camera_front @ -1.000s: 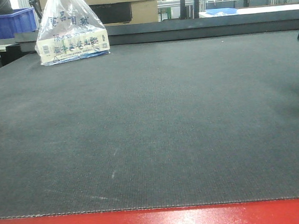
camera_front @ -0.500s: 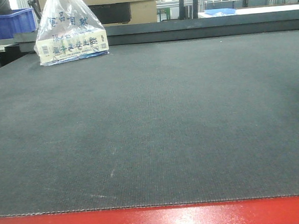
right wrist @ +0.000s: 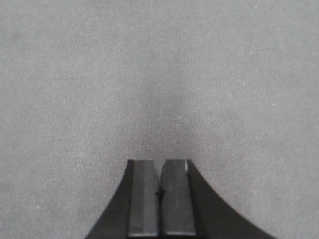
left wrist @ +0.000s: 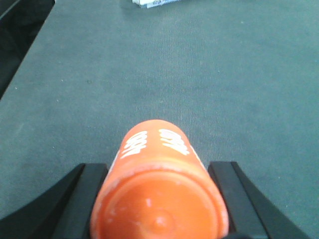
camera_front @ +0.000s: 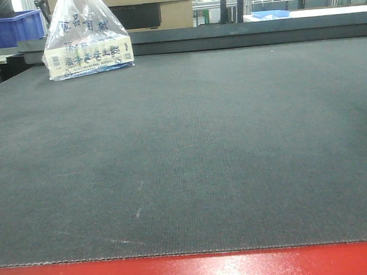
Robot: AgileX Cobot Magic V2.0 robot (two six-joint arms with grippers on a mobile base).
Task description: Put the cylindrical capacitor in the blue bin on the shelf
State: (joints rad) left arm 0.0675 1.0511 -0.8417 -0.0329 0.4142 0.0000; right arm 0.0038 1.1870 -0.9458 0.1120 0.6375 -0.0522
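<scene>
In the left wrist view my left gripper (left wrist: 158, 199) is shut on an orange cylindrical capacitor (left wrist: 157, 194) with white print. It lies lengthwise between the black fingers (left wrist: 82, 194), its round end toward the camera, above the dark mat. In the right wrist view my right gripper (right wrist: 160, 179) is shut and empty, its two pads pressed together over the bare grey mat. Neither gripper shows in the front view. A blue bin (camera_front: 17, 26) stands at the far left behind the table; whether it sits on a shelf I cannot tell.
A clear plastic bag with a printed box (camera_front: 88, 46) stands at the table's far left, its edge also in the left wrist view (left wrist: 157, 2). The dark mat (camera_front: 190, 149) covers the table, with a red front edge (camera_front: 193, 272). Cardboard boxes (camera_front: 155, 7) and racks stand behind.
A dark shape at the right edge of the front view one second ago has gone out of view. The table and the bag have not moved.
</scene>
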